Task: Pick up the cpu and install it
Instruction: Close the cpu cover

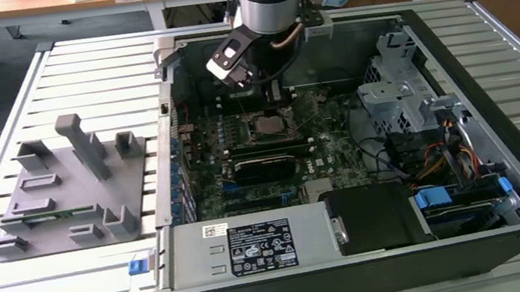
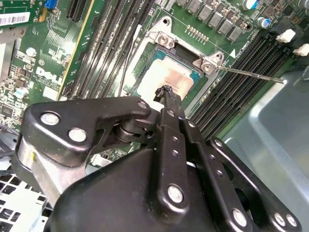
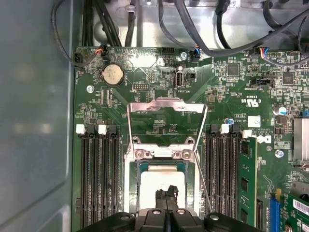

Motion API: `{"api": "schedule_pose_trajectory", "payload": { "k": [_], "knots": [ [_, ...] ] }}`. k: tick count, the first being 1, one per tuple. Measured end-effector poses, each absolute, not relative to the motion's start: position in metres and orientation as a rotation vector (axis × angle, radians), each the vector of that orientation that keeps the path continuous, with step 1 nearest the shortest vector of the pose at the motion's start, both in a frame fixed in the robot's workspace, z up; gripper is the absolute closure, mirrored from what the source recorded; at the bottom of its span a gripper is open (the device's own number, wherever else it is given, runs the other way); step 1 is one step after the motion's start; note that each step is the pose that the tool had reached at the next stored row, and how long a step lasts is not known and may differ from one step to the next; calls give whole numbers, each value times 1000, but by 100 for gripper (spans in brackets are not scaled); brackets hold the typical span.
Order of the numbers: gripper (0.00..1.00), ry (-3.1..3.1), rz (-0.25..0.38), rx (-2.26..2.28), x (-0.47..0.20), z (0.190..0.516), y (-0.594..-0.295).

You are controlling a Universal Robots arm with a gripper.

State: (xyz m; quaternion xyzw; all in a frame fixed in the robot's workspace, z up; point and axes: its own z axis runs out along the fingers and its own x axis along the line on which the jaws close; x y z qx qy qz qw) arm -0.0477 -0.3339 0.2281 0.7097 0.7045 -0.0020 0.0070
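Observation:
The cpu (image 2: pixel 170 78) lies flat in the motherboard socket, its pale silver top showing inside the metal frame; I also see the cpu (image 3: pixel 161 178) in the first wrist view and the cpu (image 1: pixel 268 124) in the exterior view. My gripper (image 2: pixel 166 92) hangs just above its near edge with the two black fingers pressed together and nothing between them. The gripper (image 3: pixel 166 194) covers part of the chip in both wrist views. In the exterior view the gripper (image 1: pixel 273 91) reaches down into the open computer case just behind the socket.
The socket's load plate (image 3: pixel 166 111) stands flipped open and its thin lever (image 2: pixel 251 75) sticks out sideways. Memory slots (image 3: pixel 99 179) flank the socket. A grey tray (image 1: pixel 55 195) sits at the exterior view's left, outside the case. A drive cage (image 1: pixel 394 90) rises at its right.

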Motion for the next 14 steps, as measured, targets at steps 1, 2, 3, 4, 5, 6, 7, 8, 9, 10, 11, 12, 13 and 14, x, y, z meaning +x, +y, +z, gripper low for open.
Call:
{"api": "schedule_pose_trajectory", "payload": {
  "k": [1,2,3,4,5,6,7,8,9,10,11,12,13,14],
  "knots": [
    [89,2203,-8,2219,-48,229,-334],
    [89,2202,-9,2219,-48,229,-334],
    [89,2201,-10,2218,-48,230,-334],
    [89,2201,-11,2218,-48,231,-334],
    [89,2201,-11,2218,-48,231,-334],
    [89,2202,-9,2218,-48,232,-334],
    [89,2202,-7,2219,-48,232,-334],
    [89,2201,-5,2218,-48,233,-334],
    [89,2200,-3,2217,-48,235,-334],
    [89,2199,-1,2216,-48,238,-334],
    [89,2198,1,2215,-48,241,-334],
    [89,2197,3,2214,-48,245,-334],
    [89,2197,5,2213,-48,248,-334],
    [89,2196,6,2213,-48,250,-334]
  ]
}}
